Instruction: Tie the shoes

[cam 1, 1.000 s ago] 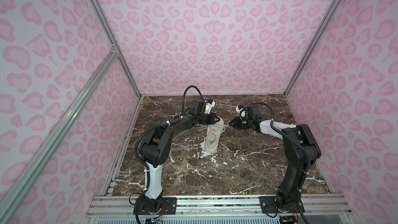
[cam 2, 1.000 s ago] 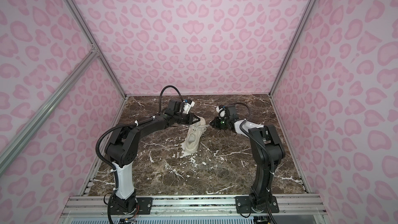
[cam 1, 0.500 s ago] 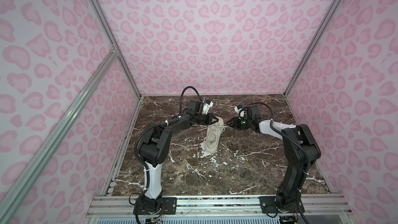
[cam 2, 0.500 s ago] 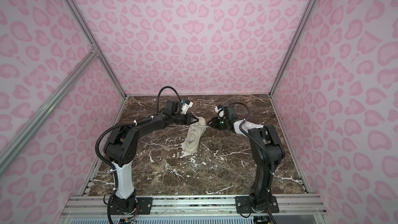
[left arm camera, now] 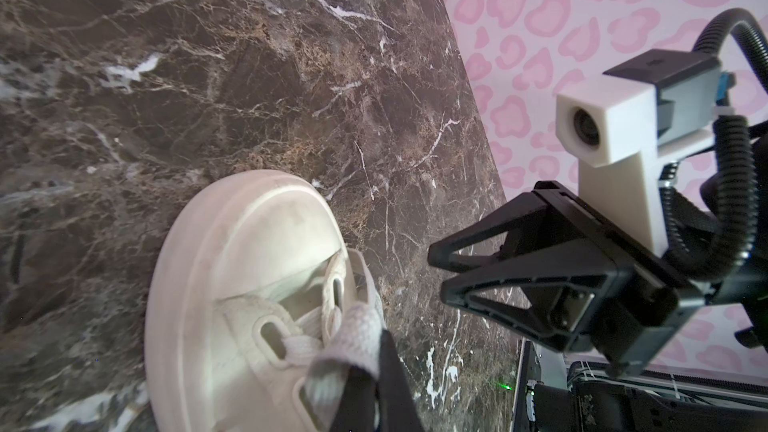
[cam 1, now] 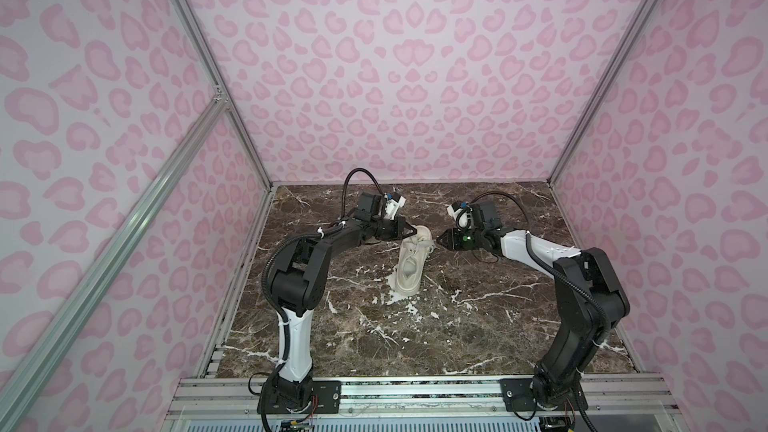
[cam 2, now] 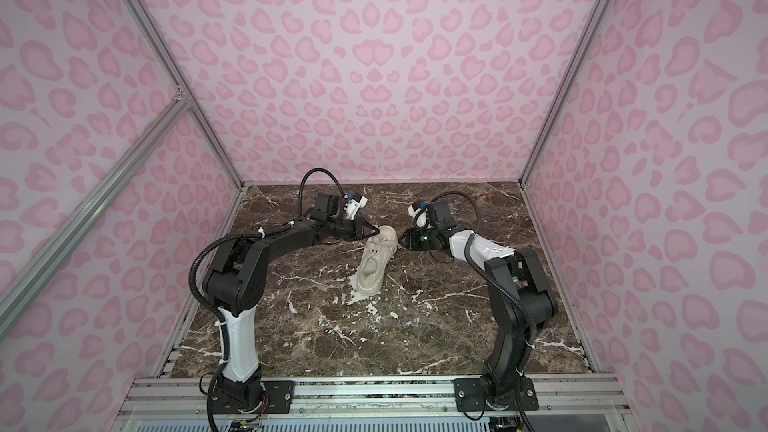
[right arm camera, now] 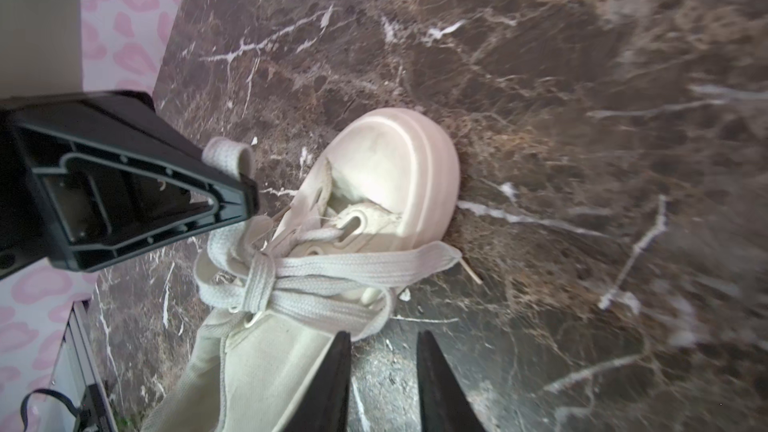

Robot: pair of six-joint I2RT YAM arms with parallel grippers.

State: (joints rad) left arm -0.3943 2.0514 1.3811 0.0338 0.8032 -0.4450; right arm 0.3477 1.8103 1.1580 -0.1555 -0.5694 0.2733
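Evidently the left jaws pinch a lace loop point(right arm camera: 226, 155) taut, so the right jaws, slightly spread and empty, can close on the second loop point(right arm camera: 332, 305) of the shoe point(right arm camera: 395, 151) just ahead.

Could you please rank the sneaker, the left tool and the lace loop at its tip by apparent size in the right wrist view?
1. sneaker, though cropped by the frame.
2. left tool, also cropped and possibly nearer the camera, so this ranking is unsure.
3. lace loop, clearly smallest.

Open tabletop point(cam 1: 478, 338) all around sneaker point(cam 1: 409, 272)
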